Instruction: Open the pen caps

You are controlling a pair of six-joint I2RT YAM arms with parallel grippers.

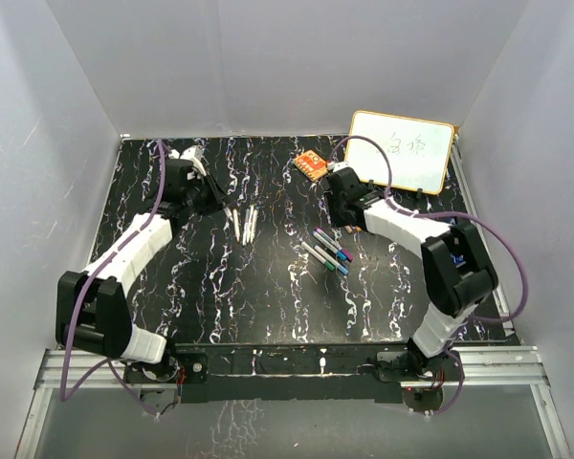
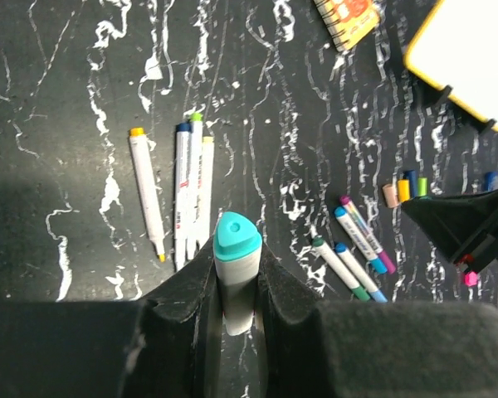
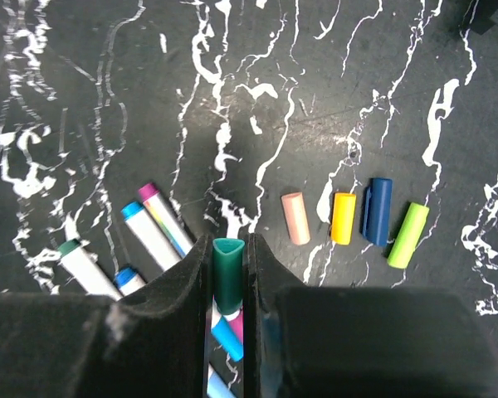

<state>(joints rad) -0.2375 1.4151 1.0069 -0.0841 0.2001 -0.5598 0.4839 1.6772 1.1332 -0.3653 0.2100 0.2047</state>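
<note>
each hand clamped on something teal
left hand [image 2: 236,269] grips a teal-ended thin white marker [image 2: 236,286]; right hand [image 3: 227,249] pinches a short dark-teal plastic cap [image 3: 227,272].

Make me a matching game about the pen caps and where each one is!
Things:
1. pink cap
2. dark blue cap
3. green cap
4. teal-ended marker

Places:
A. between the left fingers
B. between the right fingers
C. left end of the loose row, in the right wrist view
D. between the yellow cap and the lime cap

Pairs: 1-C, 2-D, 3-B, 4-A.
</note>
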